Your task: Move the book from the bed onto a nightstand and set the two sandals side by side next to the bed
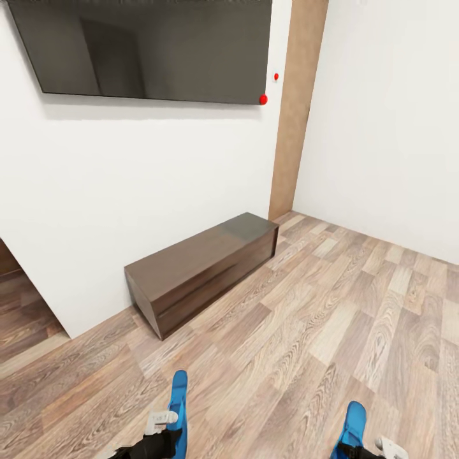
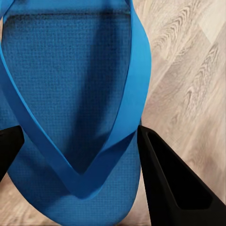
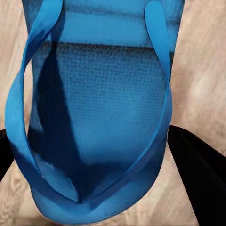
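Your left gripper (image 2: pixel 77 150) has its two black fingers (image 2: pixel 169 188) closed against the edges of one blue sandal (image 2: pixel 70 84), near the point where the thin straps meet in a V. In the head view that gripper (image 1: pixel 167 426) sits at the near edge, left of centre, with the left sandal (image 1: pixel 179 395) sticking up and away from it over the floor.

Your right gripper (image 3: pixel 99 160) is clamped the same way on the other sandal (image 3: pixel 99 103): a black finger (image 3: pixel 200 179) presses each side of the sole, straps arching over the textured footbed. In the head view the right gripper (image 1: pixel 373 449) is at the near right, and its sandal (image 1: pixel 352 426) rises from it, tilted slightly right. Both sandals are held off the wooden plank floor (image 1: pixel 331 319), well apart from each other.

Beyond them, a long low dark brown cabinet (image 1: pixel 204 271) stands on the floor against the white wall (image 1: pixel 140 185), running from near left to far right. Above it a large dark flat screen (image 1: pixel 153 48) hangs on the wall. Two small red dots (image 1: pixel 263 99) show by the screen's lower right corner. A tan vertical strip (image 1: pixel 296 108) runs down the far corner, where a second white wall begins on the right.
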Robot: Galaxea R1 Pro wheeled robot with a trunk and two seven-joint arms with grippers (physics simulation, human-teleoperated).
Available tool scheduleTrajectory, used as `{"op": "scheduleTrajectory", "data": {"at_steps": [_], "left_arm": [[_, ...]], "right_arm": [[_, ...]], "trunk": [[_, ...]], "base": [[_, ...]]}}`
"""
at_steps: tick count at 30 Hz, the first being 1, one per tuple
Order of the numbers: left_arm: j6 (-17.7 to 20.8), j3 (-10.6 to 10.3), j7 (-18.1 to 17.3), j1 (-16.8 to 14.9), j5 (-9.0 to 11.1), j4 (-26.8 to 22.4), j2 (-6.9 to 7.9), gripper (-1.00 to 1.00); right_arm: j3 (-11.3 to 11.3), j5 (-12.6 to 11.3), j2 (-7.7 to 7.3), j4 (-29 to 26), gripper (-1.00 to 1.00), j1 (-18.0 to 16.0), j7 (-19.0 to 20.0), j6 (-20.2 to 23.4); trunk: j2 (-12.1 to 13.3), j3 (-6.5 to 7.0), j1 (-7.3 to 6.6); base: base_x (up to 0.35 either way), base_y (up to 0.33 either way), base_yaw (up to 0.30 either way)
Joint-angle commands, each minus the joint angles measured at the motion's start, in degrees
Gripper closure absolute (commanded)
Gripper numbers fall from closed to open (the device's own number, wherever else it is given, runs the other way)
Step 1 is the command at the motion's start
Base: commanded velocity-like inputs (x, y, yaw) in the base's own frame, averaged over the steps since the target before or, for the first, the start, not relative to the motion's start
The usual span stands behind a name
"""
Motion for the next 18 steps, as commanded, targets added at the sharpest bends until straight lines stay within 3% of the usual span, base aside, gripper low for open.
{"op": "scheduleTrajectory", "data": {"at_steps": [1, 3, 6, 15, 18], "left_arm": [[-0.23, 0.45, -0.37, -0.04, -0.13, 0.57, -0.01, 1.00], [-0.41, 0.43, -0.45, -0.04, -0.18, 1.09, -0.01, 1.00], [-0.51, 0.41, -0.51, -0.04, -0.21, 1.37, -0.01, 1.00], [-0.67, 0.38, -0.44, 0.01, -0.13, 1.53, -0.06, 1.00], [-1.15, 0.37, -0.38, 0.04, -0.11, 1.54, -0.09, 1.00]], "right_arm": [[-0.38, -0.09, 0.00, 0.16, 1.00, 0.00, 5.61, 0.53], [-0.35, 0.05, 0.01, 0.34, 1.00, 0.00, 12.85, 0.47], [-0.32, 0.12, 0.01, 0.38, 1.00, 0.00, 17.15, 0.49], [-0.27, 0.61, 0.10, 0.71, 1.00, 0.00, 17.99, 0.35], [-0.26, 0.66, 0.10, 3.74, 1.00, 0.00, 17.95, 0.30]], "trunk": [[0.40, 0.13, -0.24], [1.20, 0.49, -0.67], [2.40, 1.03, -1.33], [6.01, 2.65, -3.31], [6.01, 2.65, -3.31]], "base": [[0.000, 0.000, 0.000], [0.000, 0.000, 0.000], [0.000, 0.000, 0.000], [0.000, 0.000, 0.000], [0.000, 0.000, 0.000]]}}
